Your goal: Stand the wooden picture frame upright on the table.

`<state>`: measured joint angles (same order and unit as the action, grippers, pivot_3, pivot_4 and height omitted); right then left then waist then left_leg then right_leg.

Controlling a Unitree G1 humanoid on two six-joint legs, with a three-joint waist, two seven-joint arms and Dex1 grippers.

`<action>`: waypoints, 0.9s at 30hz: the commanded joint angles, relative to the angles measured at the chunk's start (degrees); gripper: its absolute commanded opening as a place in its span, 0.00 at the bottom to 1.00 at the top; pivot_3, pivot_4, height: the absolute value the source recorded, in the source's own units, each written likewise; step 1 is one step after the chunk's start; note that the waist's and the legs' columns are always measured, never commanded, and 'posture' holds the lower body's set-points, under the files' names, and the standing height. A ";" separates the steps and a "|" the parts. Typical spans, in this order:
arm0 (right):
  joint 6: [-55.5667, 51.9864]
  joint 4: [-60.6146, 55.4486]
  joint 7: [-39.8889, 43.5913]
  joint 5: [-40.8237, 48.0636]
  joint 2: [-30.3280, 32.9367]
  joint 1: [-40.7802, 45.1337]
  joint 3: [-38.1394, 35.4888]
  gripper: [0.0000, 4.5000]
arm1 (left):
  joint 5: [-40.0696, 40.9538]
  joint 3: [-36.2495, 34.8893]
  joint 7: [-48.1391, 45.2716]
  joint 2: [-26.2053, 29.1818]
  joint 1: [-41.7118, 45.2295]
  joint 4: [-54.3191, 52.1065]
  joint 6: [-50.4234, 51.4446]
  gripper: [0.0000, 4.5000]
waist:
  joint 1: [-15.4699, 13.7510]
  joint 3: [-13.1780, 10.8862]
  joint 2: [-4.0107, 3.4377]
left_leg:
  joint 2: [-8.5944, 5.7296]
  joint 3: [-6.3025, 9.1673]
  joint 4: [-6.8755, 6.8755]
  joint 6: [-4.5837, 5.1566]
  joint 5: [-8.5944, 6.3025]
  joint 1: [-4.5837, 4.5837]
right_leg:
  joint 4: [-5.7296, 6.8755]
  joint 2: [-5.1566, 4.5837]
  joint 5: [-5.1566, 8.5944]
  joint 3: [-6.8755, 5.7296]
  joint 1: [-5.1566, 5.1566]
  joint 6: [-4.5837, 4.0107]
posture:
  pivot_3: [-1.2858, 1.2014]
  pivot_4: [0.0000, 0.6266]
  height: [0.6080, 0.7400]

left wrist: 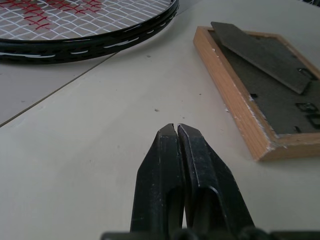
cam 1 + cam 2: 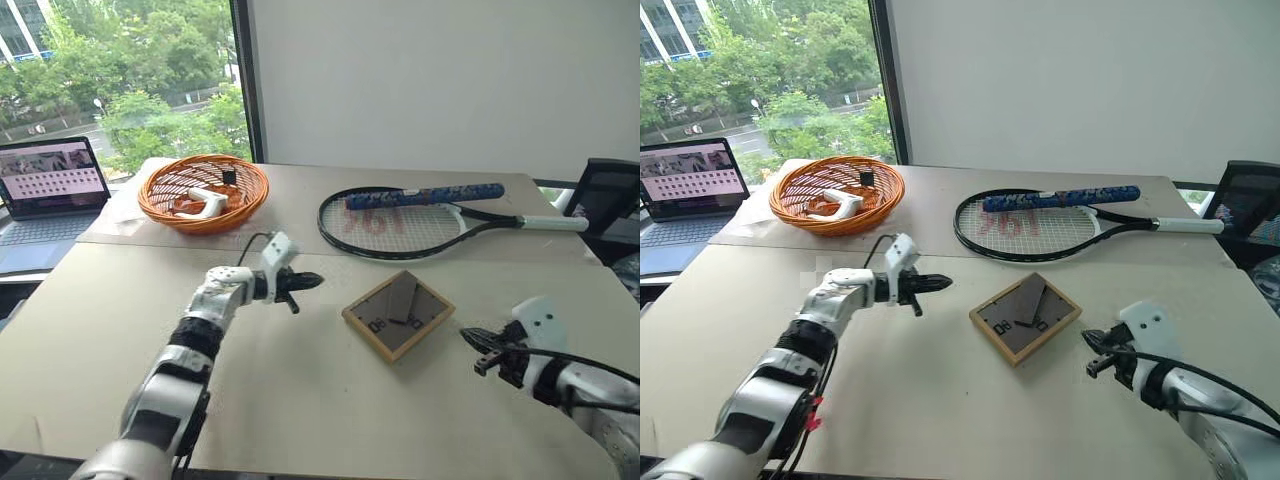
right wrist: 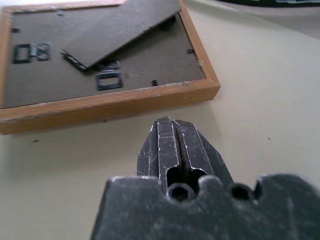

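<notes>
The table is a broad beige top with a seam running across it, just behind the wooden picture frame. Its near half is mostly bare, with open surface in front of the frame and to both sides of it.

Beyond the seam lies a tennis racket, flat, its black-rimmed head with red marking on the strings toward the middle of the table and its white handle pointing to the right; a blue patterned tube lies along its far rim. Left of the racket stands an orange woven basket holding a white object. A laptop with its screen lit sits off the table's far left corner.

The wooden picture frame lies flat on the near half, face down, dark grey back and black fittings upward, its stand flap lifted slightly off the back. It is turned diamond-wise, one corner pointing toward the racket and the opposite one toward the near edge. Nothing touches it.

The left hand hovers left of the frame, fingers pressed together, pointing right toward it with a gap between. The right hand sits right of the frame, fingers also together, tips aimed at the frame's near-right edge, close but apart.
</notes>
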<state>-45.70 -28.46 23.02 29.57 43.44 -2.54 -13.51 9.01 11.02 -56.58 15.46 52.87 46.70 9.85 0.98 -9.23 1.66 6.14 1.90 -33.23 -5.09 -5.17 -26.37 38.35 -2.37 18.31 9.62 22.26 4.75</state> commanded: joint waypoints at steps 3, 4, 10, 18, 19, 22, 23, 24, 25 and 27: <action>1.00 7.05 1.24 -4.04 -1.20 7.74 5.58 0.00 | -3.43 0.14 0.98 -4.38 4.04 6.95 -6.11 0.02 | 0.29 0.00 -0.01 | -0.02 0.02 0.25 0.02 -0.01 0.00 | -0.03 0.00 -0.04 0.00 0.04 -0.13 | 0.52 0.24 0.86; 1.76 9.21 2.26 -5.09 -1.48 9.74 7.73 0.00 | -4.03 0.57 0.81 -5.10 3.97 7.49 -6.47 0.02 | 0.30 0.00 -0.02 | -0.02 0.03 0.25 0.02 -0.01 0.00 | -0.03 0.00 -0.04 0.00 0.04 -0.13 | 0.52 0.24 0.86; 7.49 20.29 7.36 -10.55 -4.15 18.94 15.41 0.00 | -3.00 1.45 -6.71 -5.39 -0.42 1.08 -1.71 0.02 | 0.22 -0.01 -0.04 | -0.09 0.05 0.21 -0.02 0.04 0.01 | -0.01 -0.05 -0.05 -0.02 0.00 -0.11 | 0.52 0.24 0.86; 11.91 26.94 15.56 -14.64 -7.61 26.55 22.50 0.00 | -2.15 1.44 -11.23 3.55 -11.42 -17.57 10.01 0.02 | 1.71 0.00 -0.06 | -0.07 0.08 0.24 -0.04 0.07 0.13 | 0.16 -0.04 -0.05 -0.03 -0.03 -0.12 | 0.52 0.24 0.86; 11.68 26.57 16.33 -14.76 -8.05 26.80 23.07 0.00 | -2.04 1.18 -11.06 4.83 -12.63 -19.43 11.04 0.02 | 1.81 0.01 -0.07 | -0.07 0.09 0.24 -0.04 0.07 0.15 | 0.19 -0.04 -0.05 -0.03 -0.04 -0.12 | 0.52 0.24 0.86; 9.80 22.68 18.61 -14.37 -9.19 25.85 25.88 0.00 | -1.14 -0.12 -10.25 8.86 -17.24 -25.91 14.46 0.02 | 2.12 0.02 -0.08 | -0.07 0.10 0.24 -0.04 0.07 0.18 | 0.20 -0.04 -0.04 -0.04 -0.07 -0.12 | 0.52 0.24 0.86; 9.11 21.25 19.11 -14.23 -9.55 25.31 26.68 0.00 | -0.68 -0.55 -10.04 9.86 -18.59 -27.88 15.66 0.02 | 2.21 0.02 -0.09 | -0.06 0.10 0.24 -0.03 0.07 0.20 | 0.22 -0.04 -0.04 -0.04 -0.07 -0.13 | 0.52 0.24 0.86; 8.68 20.29 19.31 -14.16 -9.98 24.90 27.23 0.00 | -0.12 -0.81 -9.98 10.63 -19.80 -29.80 16.99 0.02 | 2.34 0.03 -0.09 | -0.06 0.11 0.25 -0.04 0.07 0.21 | 0.22 -0.04 -0.04 -0.05 -0.07 -0.13 | 0.52 0.24 0.86; 8.43 19.74 19.41 -14.18 -10.23 24.64 27.44 0.00 | 0.34 -0.87 -9.83 11.11 -20.57 -31.20 17.98 0.02 | 2.44 0.03 -0.10 | -0.05 0.11 0.26 -0.03 0.07 0.21 | 0.24 -0.04 -0.03 -0.06 -0.08 -0.15 | 0.52 0.24 0.86; 7.95 19.52 19.45 -14.80 -10.91 24.44 28.29 0.00 | 0.94 -0.95 -8.95 11.82 -22.51 -33.80 19.70 0.02 | 2.52 0.04 -0.11 | -0.05 0.13 0.25 -0.04 0.07 0.22 | 0.26 -0.04 -0.03 -0.08 -0.10 -0.15 | 0.52 0.24 0.86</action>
<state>-36.86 -6.84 40.60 14.21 33.63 22.43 12.02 9.49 9.10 -66.08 27.00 32.06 15.02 27.12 3.50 -9.19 1.55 6.09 2.03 -33.00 -5.13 -5.10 -26.14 38.62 -2.41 18.29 9.54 22.15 4.60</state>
